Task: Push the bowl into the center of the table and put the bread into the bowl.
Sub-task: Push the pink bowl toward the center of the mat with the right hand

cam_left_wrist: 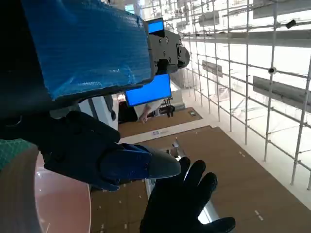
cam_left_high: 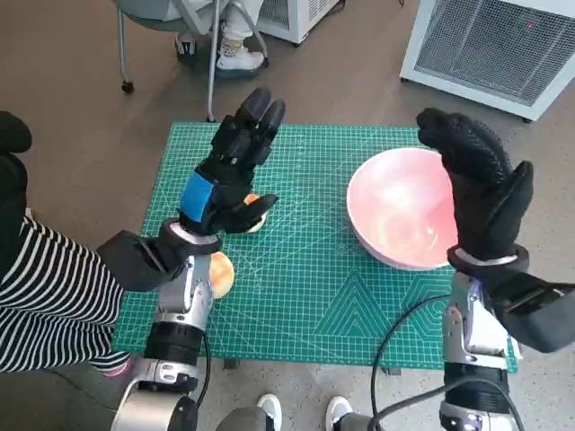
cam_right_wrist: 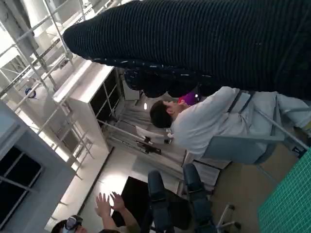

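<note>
You have no legible writing to go by: the green cutting mat (cam_left_high: 305,296) on the table carries only white grid lines and angled guides, and the blue screens in the left wrist view are too blurred to read.

Much is hidden. Your left hand (cam_left_high: 229,171), raised over the mat at about 9 o'clock, covers most of the bread (cam_left_high: 256,215); only an orange-tan sliver shows under its fingers, and you cannot tell whether they touch it. A second rounded orange piece (cam_left_high: 220,274) peeks out beside the left forearm at 8 o'clock, its shape mostly covered.

The pink bowl (cam_left_high: 400,211) sits at 3 o'clock on the mat, off centre, with nothing inside. Your right hand (cam_left_high: 481,184) stands upright at its far right rim, fingers close together and gripping nothing, hiding that edge. The left hand's fingers are extended and apart.
</note>
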